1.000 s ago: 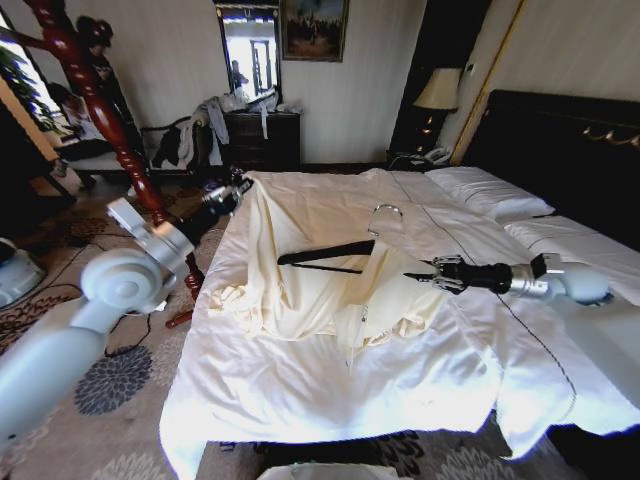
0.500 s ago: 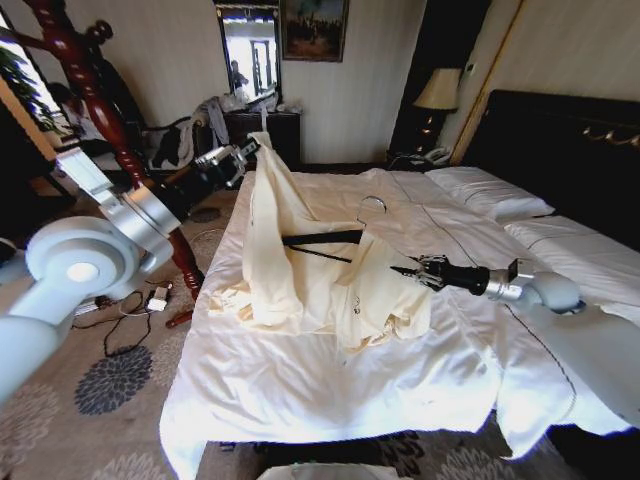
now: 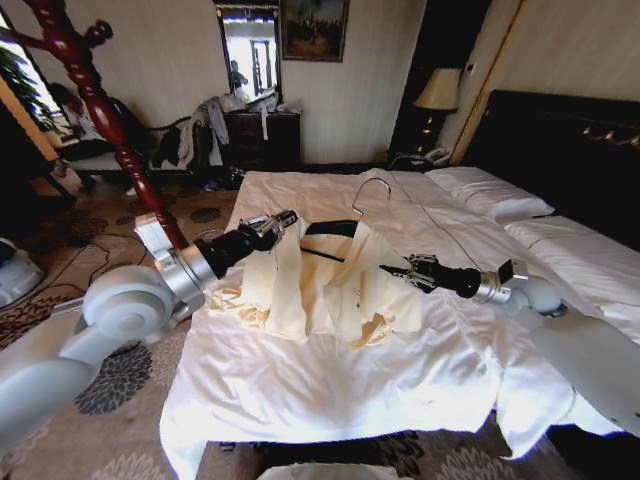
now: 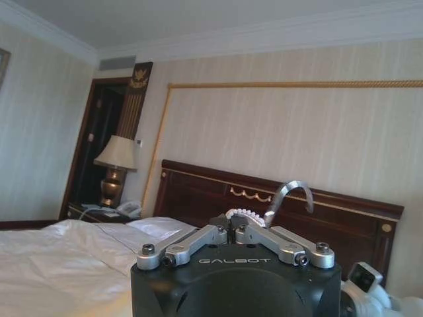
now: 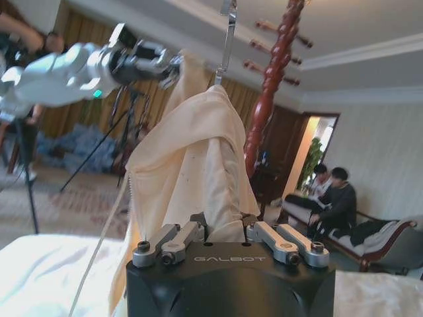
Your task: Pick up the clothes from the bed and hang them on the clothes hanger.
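Head view placed the clothes [image 3: 330, 290], a pale cream-yellow garment, draped over the clothes hanger [image 3: 335, 230] above the middle of the bed [image 3: 330, 400]. The hanger's silver hook [image 3: 370, 192] stood up clear of the fabric, and the garment's lower folds reached down to the white duvet. The left gripper [image 3: 283, 220] was at the garment's upper left edge, its jaws closed on a pinch of the cloth there. The right gripper [image 3: 392, 270] reached in from the other side, its jaws closed on the fabric at the opposite shoulder. A reddish-brown wooden coat stand [image 3: 100, 110] rose beside the bed on the robot's left, and the black headboard [image 3: 560, 150] ran along the far right.

Left wrist view looked past the left gripper [image 4: 234, 221], whose fingers [image 4: 192, 243] met close together, towards the headboard [image 4: 277, 198] and a table lamp [image 4: 115, 168]. The hanger's hook [image 4: 291, 195] curved up just behind the fingertips.

Right wrist view had the right gripper [image 5: 228, 228] shut on a bunch of the clothes [image 5: 192, 165], the fabric rising from between its fingers [image 5: 173, 241]. The hook [image 5: 227, 36] stuck up above the cloth, the left gripper [image 5: 168, 66] held the garment's far edge, and the coat stand [image 5: 271, 86] stood behind.
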{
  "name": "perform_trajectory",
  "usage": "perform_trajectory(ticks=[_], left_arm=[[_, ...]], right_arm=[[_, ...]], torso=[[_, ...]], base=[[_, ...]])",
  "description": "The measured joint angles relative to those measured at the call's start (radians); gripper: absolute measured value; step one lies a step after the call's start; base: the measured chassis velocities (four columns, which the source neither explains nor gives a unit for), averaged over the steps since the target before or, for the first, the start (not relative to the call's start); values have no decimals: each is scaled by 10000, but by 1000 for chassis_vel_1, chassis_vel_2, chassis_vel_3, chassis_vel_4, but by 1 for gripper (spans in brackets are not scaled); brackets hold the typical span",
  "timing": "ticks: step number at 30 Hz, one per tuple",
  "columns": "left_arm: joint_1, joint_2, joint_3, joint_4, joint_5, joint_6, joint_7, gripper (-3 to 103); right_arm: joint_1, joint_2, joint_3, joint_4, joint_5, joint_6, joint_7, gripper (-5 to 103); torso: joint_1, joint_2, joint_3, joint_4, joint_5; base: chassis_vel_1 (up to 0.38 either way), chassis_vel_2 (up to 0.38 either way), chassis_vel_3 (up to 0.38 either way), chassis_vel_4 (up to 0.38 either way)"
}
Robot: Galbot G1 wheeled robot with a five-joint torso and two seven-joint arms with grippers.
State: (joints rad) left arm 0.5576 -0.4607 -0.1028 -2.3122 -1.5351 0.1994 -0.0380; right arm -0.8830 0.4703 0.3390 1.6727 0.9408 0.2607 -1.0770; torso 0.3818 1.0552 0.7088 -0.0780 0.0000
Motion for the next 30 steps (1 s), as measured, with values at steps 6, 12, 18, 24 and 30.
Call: perform_trajectory(ticks=[6, 12, 18, 24, 30], left_arm=[[-343, 51, -95, 267, -23, 0, 205, 0], [-420, 135, -180, 139, -127, 7, 372, 0], [-315, 180, -135, -263, -186, 31, 480, 0], [28, 273, 287, -898, 14, 107, 686, 0], [221, 422, 668, -1196, 316, 136, 709, 0]], right_arm=[[119, -15, 93, -408, -820, 237, -295, 21], [210, -16, 113, -817, -1387, 391, -479, 21], [163, 56, 11, -820, -1658, 424, -523, 21], [107, 91, -195, -480, -894, 272, -369, 21], [46, -18, -209, -67, 39, 182, -372, 21]], torso=[[0, 0, 0, 1, 0], [0, 0, 0, 0, 0], [0, 0, 0, 1, 0], [-1, 0, 0, 1, -1], [0, 0, 0, 0, -1]], base=[[0, 0, 0, 0], [0, 0, 0, 0], [0, 0, 0, 0], [0, 0, 0, 0], [0, 0, 0, 0]])
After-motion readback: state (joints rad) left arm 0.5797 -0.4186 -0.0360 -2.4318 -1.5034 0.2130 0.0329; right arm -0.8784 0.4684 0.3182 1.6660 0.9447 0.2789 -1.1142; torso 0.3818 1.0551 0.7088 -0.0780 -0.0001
